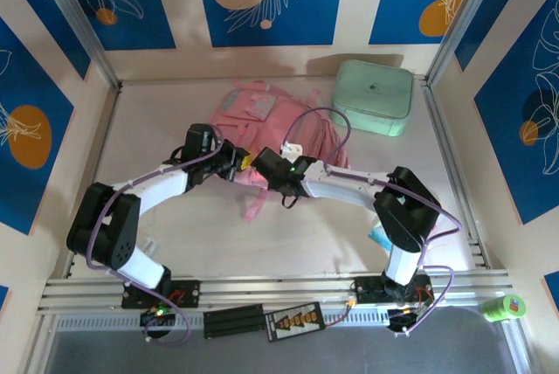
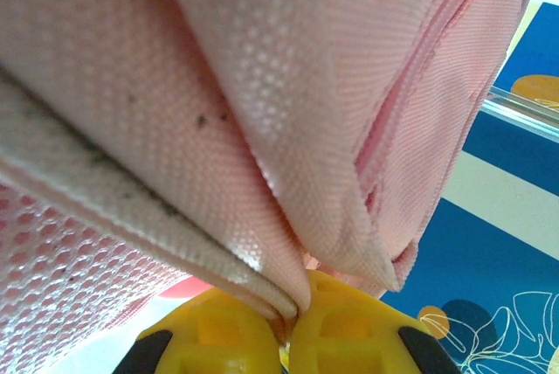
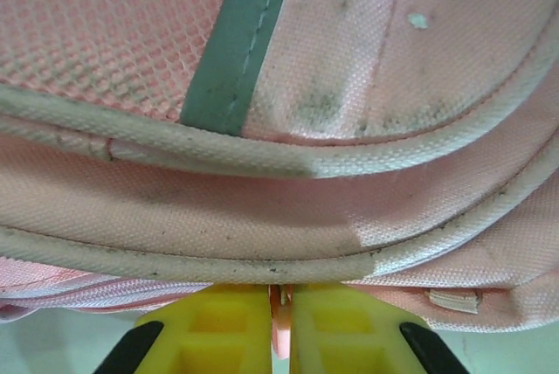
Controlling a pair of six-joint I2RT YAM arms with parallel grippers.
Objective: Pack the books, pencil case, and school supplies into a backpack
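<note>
**At the counter's middle, the backpack [image 1: 279, 121] is held at its rim for opening**

Nearest the counter's near edge, the two claws meet at the near rim of the bag. The left claw [image 2: 293, 315] is clenched on a fold of the piped fabric edge, which is pinched between its yellow fingertips [image 2: 218, 339]. The right claw [image 3: 279, 300] is closing on a thin pink tab just under the piped seams; whether it is a zipper pull cannot be told.

The step is judged to be the opening of the bag. It would best be done with one side held fixed by the left claw while the tab is drawn along the seam line, so that the soft cloth is kept taut and not bunched. Slipping of the thin tab should be watched for.

Farther back, the bag's body is spread from the middle toward the far edge. A mint-green box [image 1: 374, 96] is set near it by the far right corner.
</note>
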